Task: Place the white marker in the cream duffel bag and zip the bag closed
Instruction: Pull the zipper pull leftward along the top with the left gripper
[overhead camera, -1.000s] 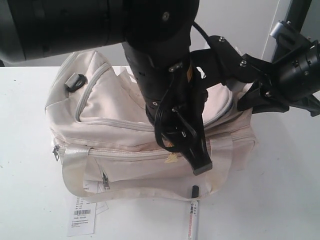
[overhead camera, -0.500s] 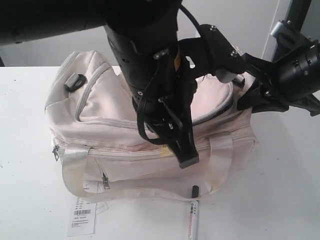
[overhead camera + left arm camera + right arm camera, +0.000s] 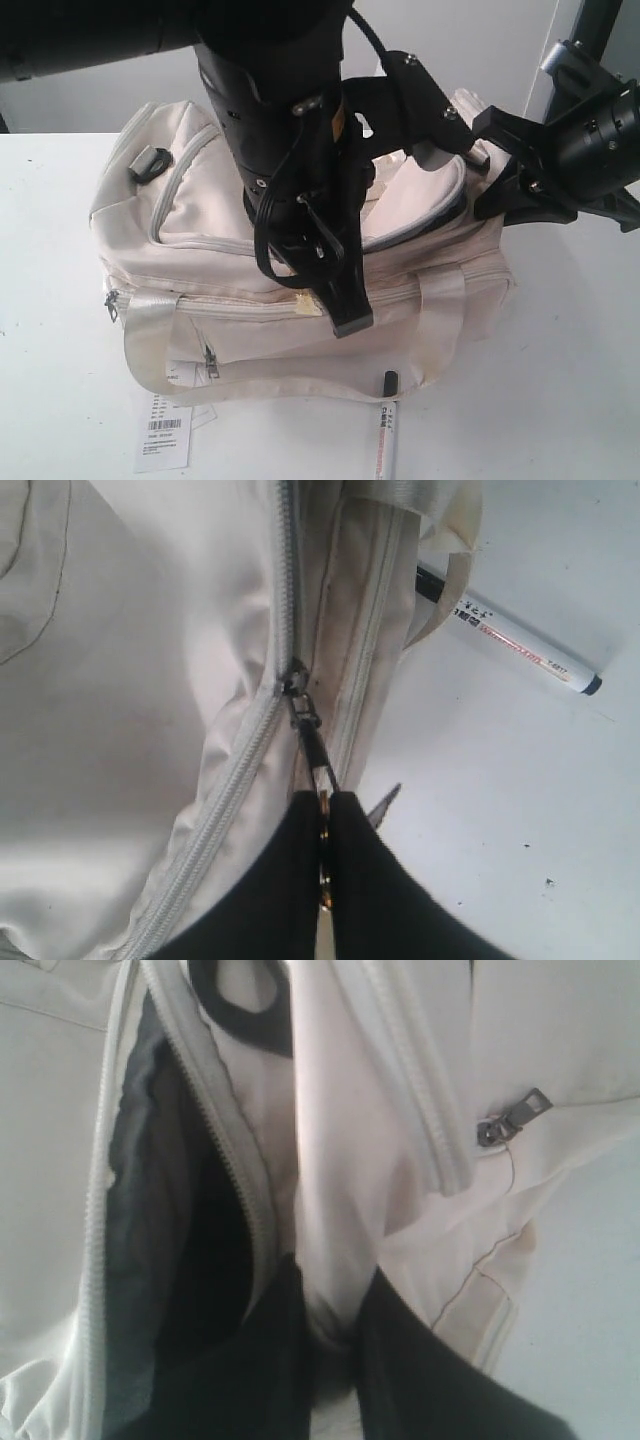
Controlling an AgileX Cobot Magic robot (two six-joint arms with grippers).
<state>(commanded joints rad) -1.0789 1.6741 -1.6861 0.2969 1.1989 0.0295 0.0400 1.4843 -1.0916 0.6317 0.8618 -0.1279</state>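
Left gripper (image 3: 322, 808) pinches the zipper pull (image 3: 305, 715) of the cream duffel bag (image 3: 120, 700). The white marker (image 3: 512, 645) lies outside on the table (image 3: 520, 810), just beyond its fingertips. Right gripper (image 3: 333, 1305) seems clamped on the bag's fabric.

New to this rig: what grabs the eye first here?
The cream duffel bag sits mid-way across the white table, with the left pincer shut on its zipper pull. The right pincer pinches the bag's fabric beside the gaping zip, on the right of the exterior view. The white marker lies outside, on the table by the bag's front.
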